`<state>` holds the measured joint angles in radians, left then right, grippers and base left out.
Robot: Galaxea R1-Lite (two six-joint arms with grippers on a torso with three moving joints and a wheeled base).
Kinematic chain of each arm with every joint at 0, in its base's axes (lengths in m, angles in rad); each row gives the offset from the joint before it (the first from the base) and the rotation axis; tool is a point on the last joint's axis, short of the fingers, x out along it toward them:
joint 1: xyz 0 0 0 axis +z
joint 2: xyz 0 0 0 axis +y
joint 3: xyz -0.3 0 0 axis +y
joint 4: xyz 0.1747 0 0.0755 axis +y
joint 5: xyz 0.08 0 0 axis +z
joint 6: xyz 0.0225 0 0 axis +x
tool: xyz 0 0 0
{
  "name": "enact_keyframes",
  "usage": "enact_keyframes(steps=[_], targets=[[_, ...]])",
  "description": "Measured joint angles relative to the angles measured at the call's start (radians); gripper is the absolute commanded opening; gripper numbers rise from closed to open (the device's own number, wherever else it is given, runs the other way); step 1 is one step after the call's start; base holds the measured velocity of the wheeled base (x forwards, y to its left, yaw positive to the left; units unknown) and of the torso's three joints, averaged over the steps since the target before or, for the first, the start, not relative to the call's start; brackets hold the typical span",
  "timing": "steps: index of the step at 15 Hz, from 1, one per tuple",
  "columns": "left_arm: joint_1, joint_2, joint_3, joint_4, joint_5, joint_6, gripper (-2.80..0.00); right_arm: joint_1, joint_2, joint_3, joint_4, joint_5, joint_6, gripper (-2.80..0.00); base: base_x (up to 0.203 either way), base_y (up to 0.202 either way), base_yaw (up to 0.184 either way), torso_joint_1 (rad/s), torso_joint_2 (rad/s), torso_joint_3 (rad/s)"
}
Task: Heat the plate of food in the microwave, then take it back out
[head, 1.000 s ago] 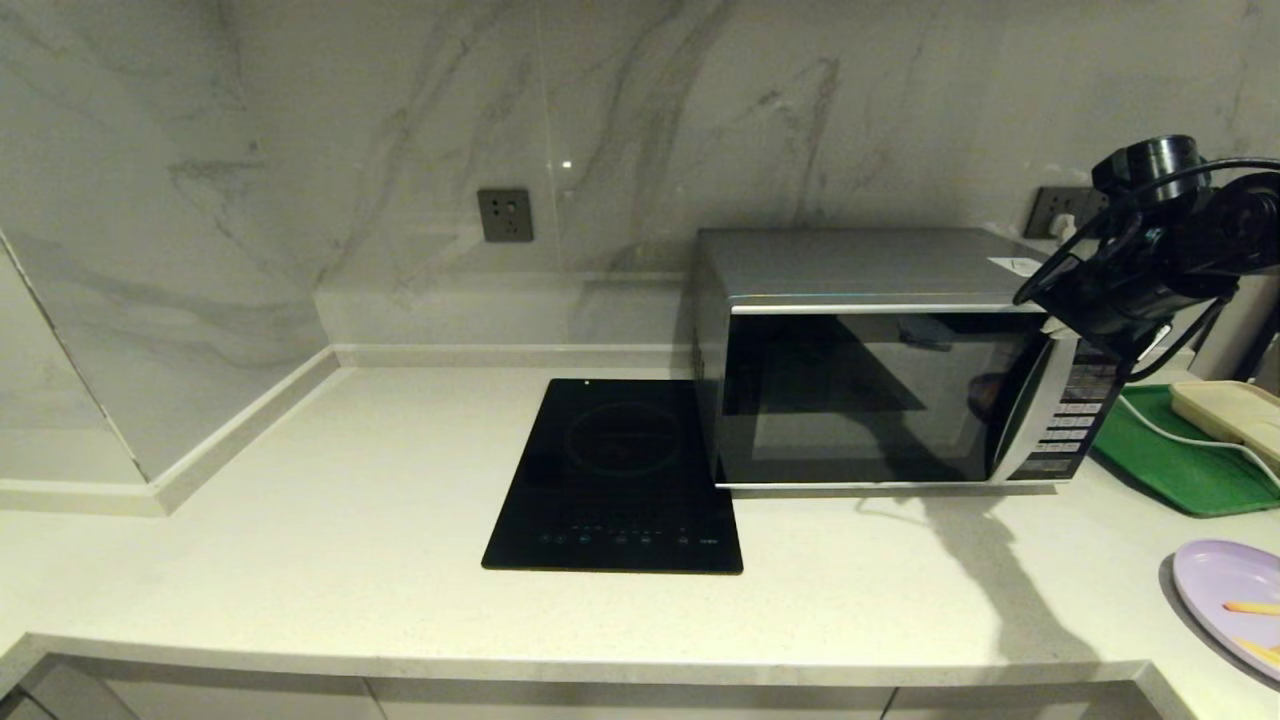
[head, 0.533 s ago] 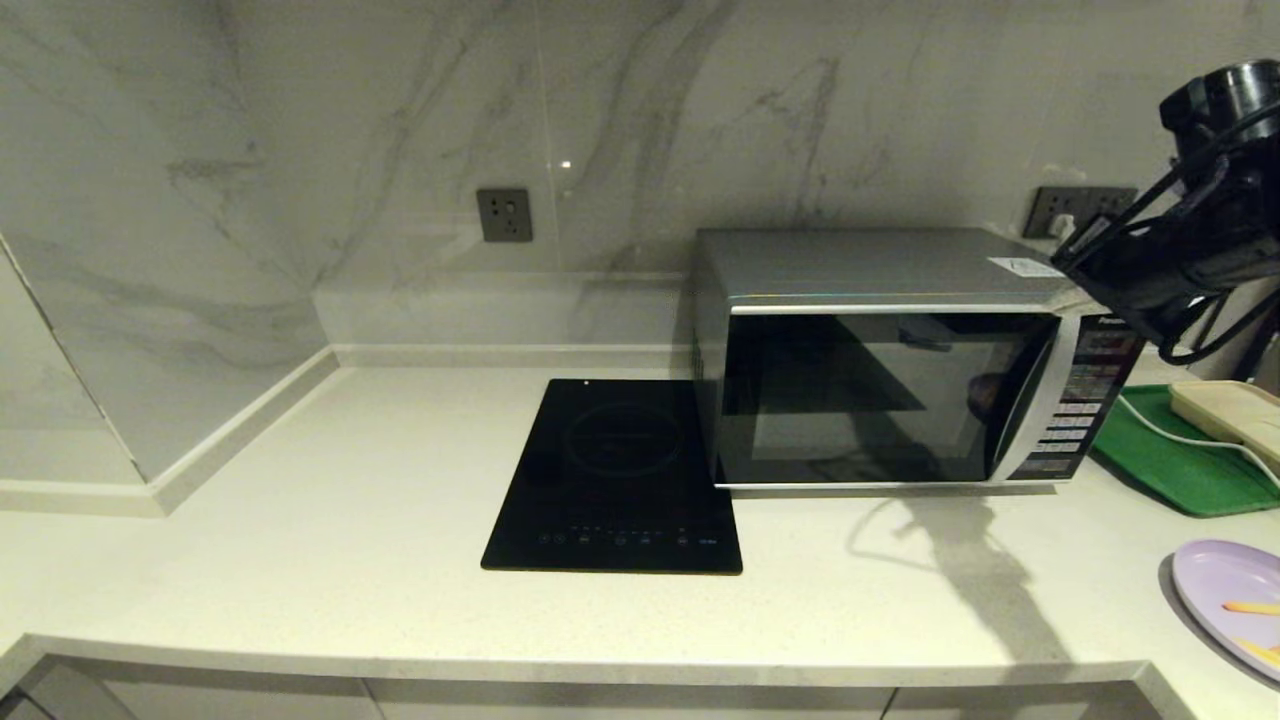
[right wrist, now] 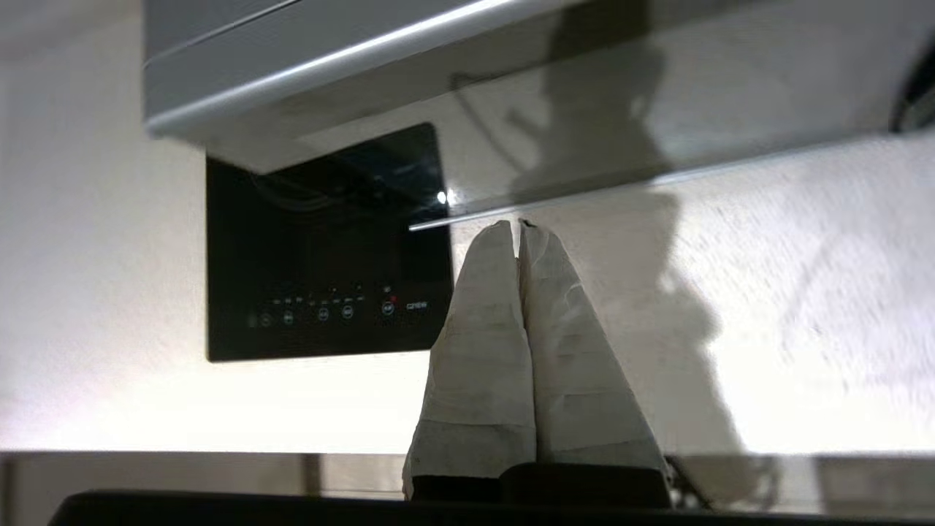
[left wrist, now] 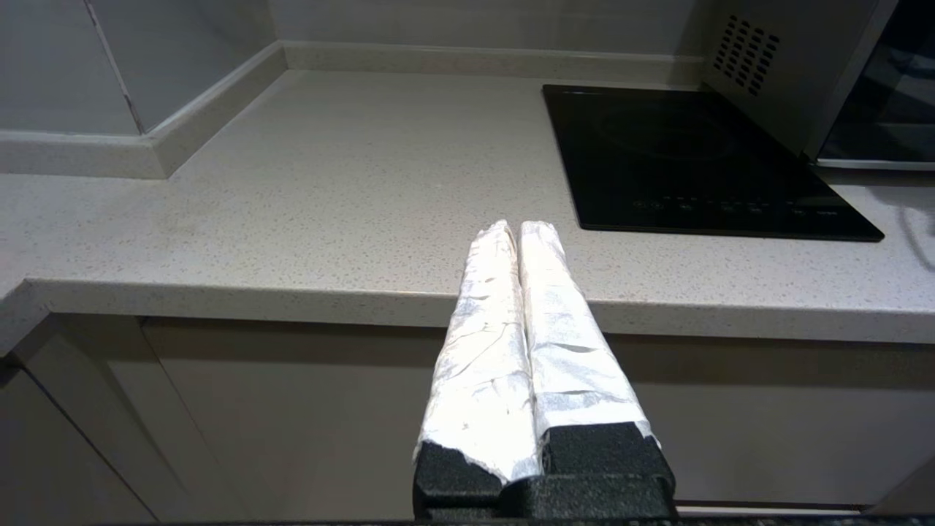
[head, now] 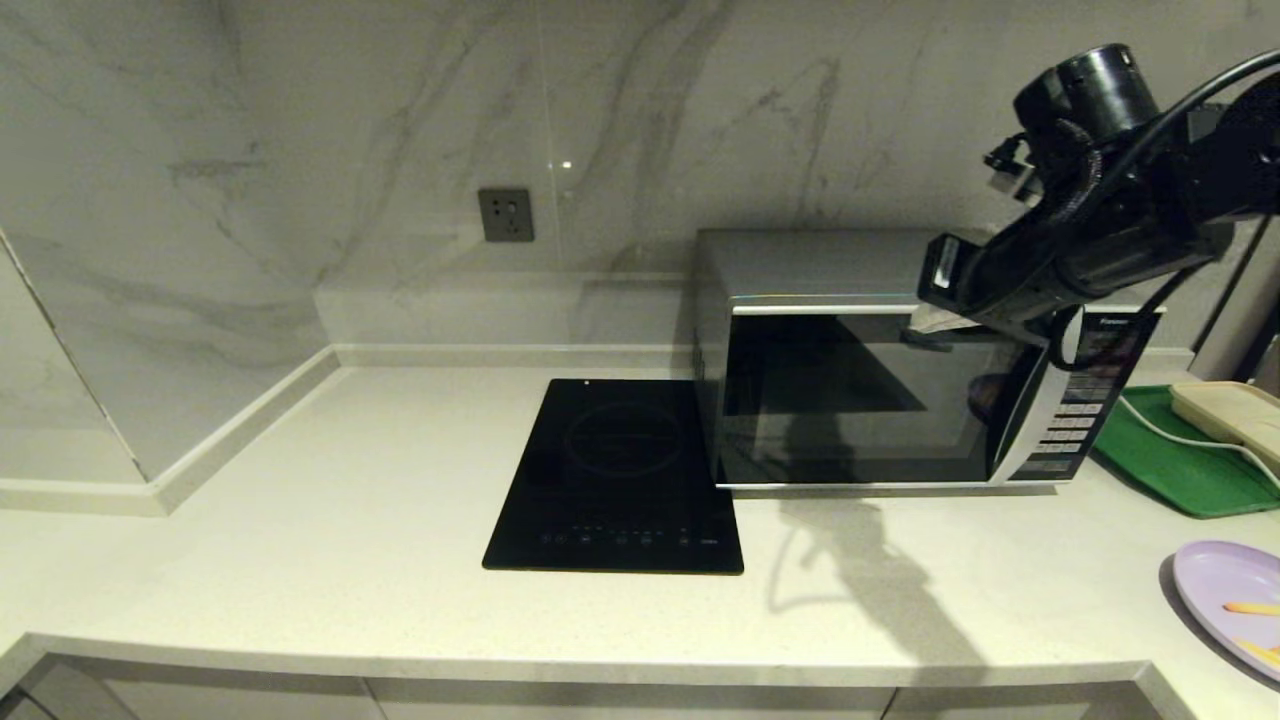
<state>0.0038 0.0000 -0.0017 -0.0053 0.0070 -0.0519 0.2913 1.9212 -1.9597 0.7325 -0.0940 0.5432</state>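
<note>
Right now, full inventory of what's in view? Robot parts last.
microwave: 1, silver, dark door shut, back right of counter
cooktop: 1, black, flat, left of microwave
plate of food: 1, lavender with orange sticks, front right edge
tray: 1, green, right of microwave
box: 1, cream, on tray
wall sockets: 1 clearly seen, grey
counter: 1, pale speckled
right gripper: shut, raised before microwave's top edge
left gripper: shut, parked low at counter front

Cooktop (head: 615, 475) lies just left of microwave (head: 880, 360)
</note>
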Motion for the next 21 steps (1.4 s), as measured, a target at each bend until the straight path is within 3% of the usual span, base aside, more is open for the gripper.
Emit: enact_keyframes(steps=[3,8,17,21], targets=[[0.0,0.0,0.0,0.0,0.0,0.0,-2.8,0.075,0.054,-0.017,-0.064,-0.01,-0.069,-2.8,0.0,0.0,0.0,0.0,0.0,0.0],[0.0,0.0,0.0,0.0,0.0,0.0,-2.8,0.11,0.125,-0.019,-0.157,0.015,-0.165,-2.8,0.0,0.0,0.0,0.0,0.0,0.0],[0.0,0.0,0.0,0.0,0.0,0.001,-2.8,0.132,0.183,-0.018,-0.254,0.071,-0.214,-2.8,0.0,0.0,0.0,0.0,0.0,0.0],[0.0,0.0,0.0,0.0,0.0,0.0,-2.8,0.134,0.2,-0.018,-0.303,0.145,-0.244,-2.8,0.0,0.0,0.0,0.0,0.0,0.0]])
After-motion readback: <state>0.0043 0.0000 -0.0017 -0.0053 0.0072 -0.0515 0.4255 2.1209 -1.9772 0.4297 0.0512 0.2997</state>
